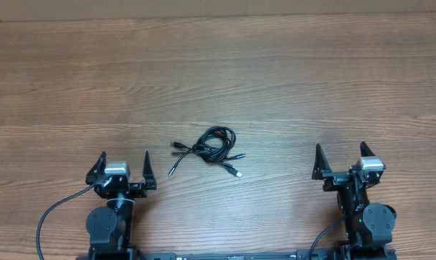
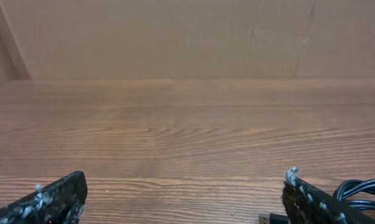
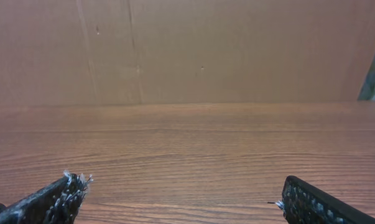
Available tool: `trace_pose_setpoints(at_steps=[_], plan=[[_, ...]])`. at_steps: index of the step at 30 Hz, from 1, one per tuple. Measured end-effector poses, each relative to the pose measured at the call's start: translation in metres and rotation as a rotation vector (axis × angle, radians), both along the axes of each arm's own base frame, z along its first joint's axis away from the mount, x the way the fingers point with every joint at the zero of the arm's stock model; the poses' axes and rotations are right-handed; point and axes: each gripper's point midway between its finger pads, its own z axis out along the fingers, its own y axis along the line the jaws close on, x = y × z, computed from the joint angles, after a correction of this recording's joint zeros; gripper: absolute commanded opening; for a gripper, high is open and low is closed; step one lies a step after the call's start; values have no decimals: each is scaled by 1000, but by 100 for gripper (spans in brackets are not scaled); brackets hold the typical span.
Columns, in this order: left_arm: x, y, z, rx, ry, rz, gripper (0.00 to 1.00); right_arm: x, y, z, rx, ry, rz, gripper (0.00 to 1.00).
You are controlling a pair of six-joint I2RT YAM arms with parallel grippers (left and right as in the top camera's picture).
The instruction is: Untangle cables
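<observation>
The cables (image 1: 212, 149) lie as one small black tangle at the middle of the wooden table, with loops at the top and several plug ends sticking out left and lower right. In the left wrist view a loop of the cables (image 2: 364, 190) and one plug show at the lower right edge. My left gripper (image 1: 124, 160) is open and empty, left of and nearer than the tangle; its fingers frame bare wood (image 2: 184, 186). My right gripper (image 1: 340, 153) is open and empty, well to the right of the tangle, over bare wood (image 3: 182, 190).
The wooden table (image 1: 218, 79) stretches away behind the tangle. A brown cardboard wall (image 2: 175, 37) stands along the far edge. Thick black wires (image 1: 51, 217) run from the arm bases at the near edge.
</observation>
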Motion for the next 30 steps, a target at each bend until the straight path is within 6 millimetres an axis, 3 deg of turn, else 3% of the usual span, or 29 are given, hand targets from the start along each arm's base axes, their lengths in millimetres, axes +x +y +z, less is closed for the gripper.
trace_pose_setpoints(at_steps=[19, 24, 30], plan=[[1, -2, 6, 10, -23, -11, 100, 0, 0, 0, 0, 0, 0, 100], [1, -8, 22, 18, -91, -48, 100, 0, 0, 0, 0, 0, 0, 100], [-1, -30, 50, 26, -204, -176, 100, 0, 0, 0, 0, 0, 1, 100]])
